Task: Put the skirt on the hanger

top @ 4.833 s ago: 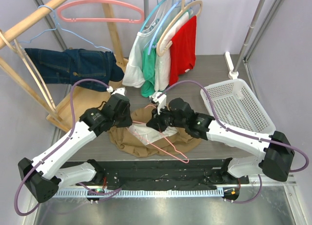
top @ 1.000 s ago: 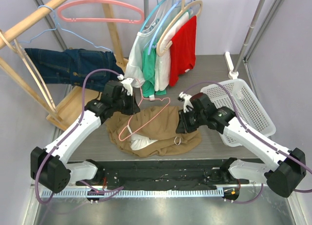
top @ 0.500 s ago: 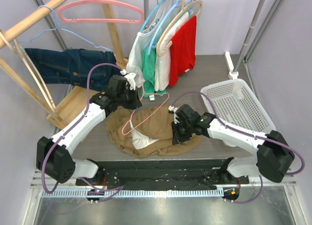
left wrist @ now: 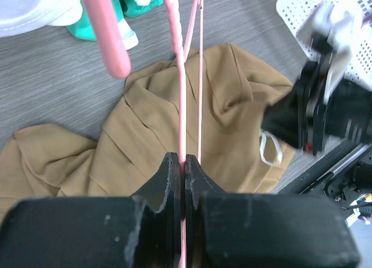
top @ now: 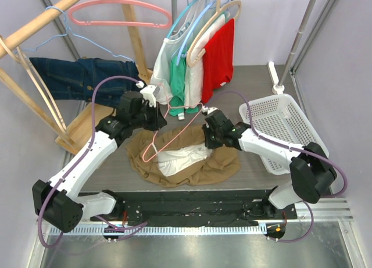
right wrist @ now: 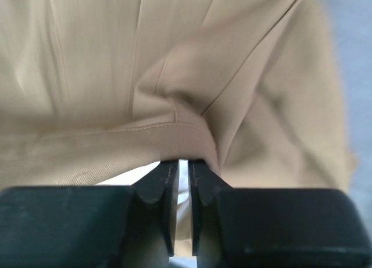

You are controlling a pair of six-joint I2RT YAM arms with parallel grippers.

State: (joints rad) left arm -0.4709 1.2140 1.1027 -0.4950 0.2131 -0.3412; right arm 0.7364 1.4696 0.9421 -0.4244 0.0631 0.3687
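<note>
Left jaws clamp the thin pink wire hanger (left wrist: 181, 111) above the crumpled tan skirt (top: 218, 163), smooth pleated cloth heaped on the grey tabletop (top: 256, 85); right jaws are closed on its stitched edge

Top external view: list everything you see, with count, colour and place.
skirt: one, tan with white lining, crumpled on the table centre
wire hanger: one, pink, held above the skirt
plastic hanger: one, pink, on top of the wooden rack, back left
wooden rack: one, light wood, left
jeans: one, dark blue, hung on the rack
tops: about four, white, green and red, hung back centre
basket: one, white, right
arms: two, white and black, near edge
left end effector: black, shut on the wire hanger
right end effector: black, pinching the skirt's edge
</note>
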